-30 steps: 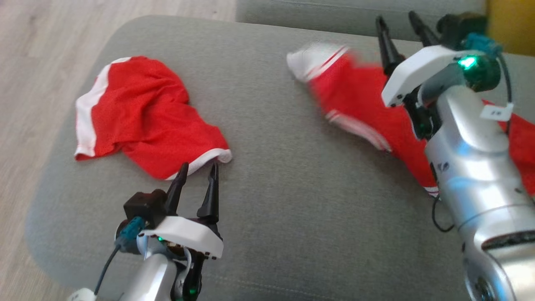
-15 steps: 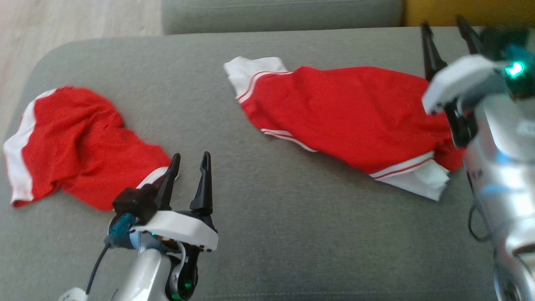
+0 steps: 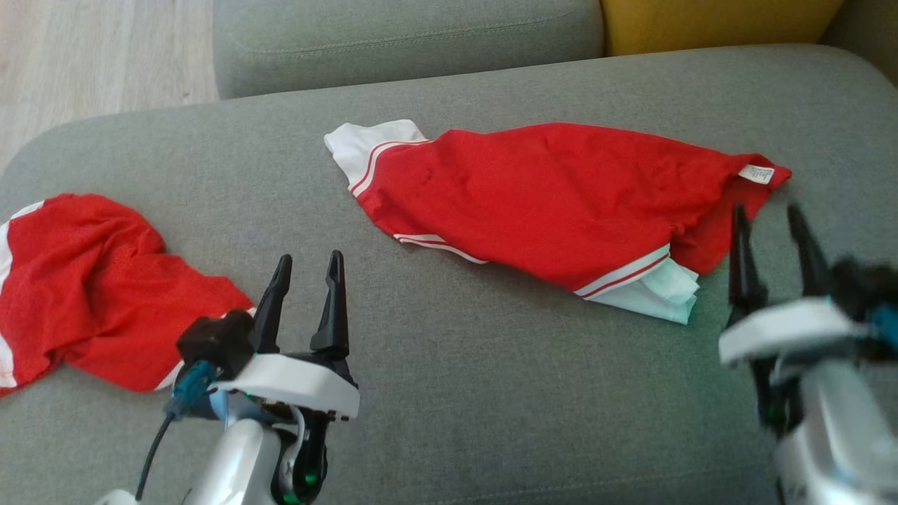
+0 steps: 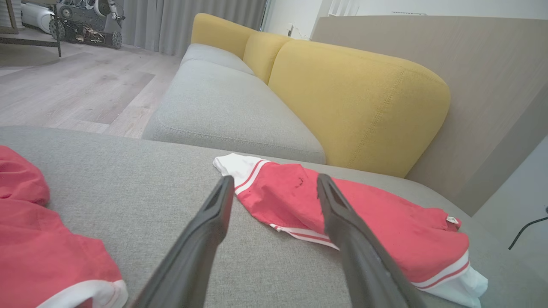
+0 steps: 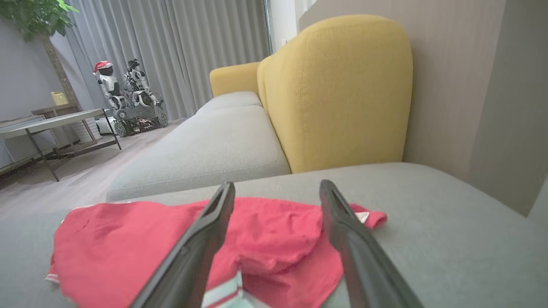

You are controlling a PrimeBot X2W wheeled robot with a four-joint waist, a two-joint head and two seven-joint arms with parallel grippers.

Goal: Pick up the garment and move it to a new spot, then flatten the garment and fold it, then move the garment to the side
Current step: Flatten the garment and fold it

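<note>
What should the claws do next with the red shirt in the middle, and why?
Probably the right claw should reach forward and pinch the near edge of the red shirt to pull it flat: the claw is open and empty, and the shirt lies rumpled.

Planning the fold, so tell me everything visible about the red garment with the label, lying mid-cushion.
The red garment is thin, soft-looking fabric with white, red-striped bands at its edges and a small white label at its right tip. It lies rumpled, partly doubled over, stretched left to right on the grey cushion. The open right gripper is near its right end, not gripping it.
</note>
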